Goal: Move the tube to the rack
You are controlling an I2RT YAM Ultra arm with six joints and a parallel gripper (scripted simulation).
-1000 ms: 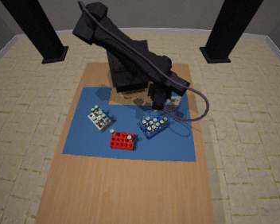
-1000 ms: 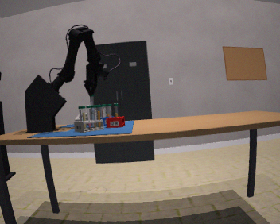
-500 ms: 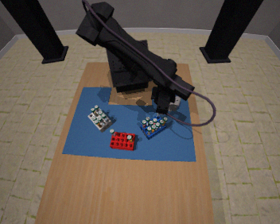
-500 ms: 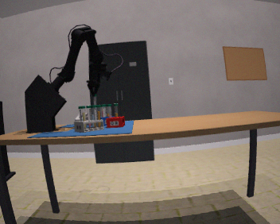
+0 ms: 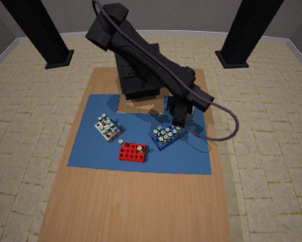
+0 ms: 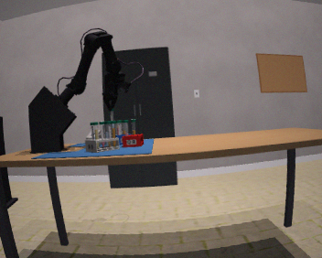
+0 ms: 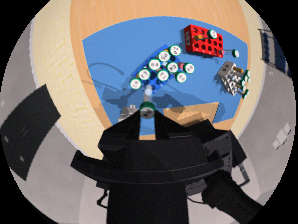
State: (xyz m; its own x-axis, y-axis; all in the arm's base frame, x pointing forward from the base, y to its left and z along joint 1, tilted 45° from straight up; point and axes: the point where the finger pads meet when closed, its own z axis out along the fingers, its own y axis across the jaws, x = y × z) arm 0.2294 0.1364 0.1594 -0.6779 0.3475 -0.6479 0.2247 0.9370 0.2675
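My gripper (image 5: 178, 124) (image 6: 111, 108) (image 7: 147, 113) is shut on a green-capped tube (image 6: 112, 114) (image 7: 147, 108), which hangs upright above the base-side end of the blue rack. The held cap's label is not readable. The blue rack RA (image 5: 160, 148) holds several capped tubes. The white rack RB (image 5: 114, 138) (image 6: 99, 145) (image 7: 227, 70) also holds several tubes and has some open wells. The red rack QR (image 5: 132, 160) (image 6: 137, 143) (image 7: 188, 41) holds a tube (image 5: 140, 148) (image 7: 213, 34) and another tube (image 5: 121, 142) (image 7: 235, 53) at a corner. Well depths are hidden.
A grey box (image 7: 125, 113) lies on the blue mat (image 5: 94, 159) beside the blue rack, toward the base, largely hidden by the arm in the top view. The white rack stands across the mat, with the red rack between it and the blue rack, farther from the base.
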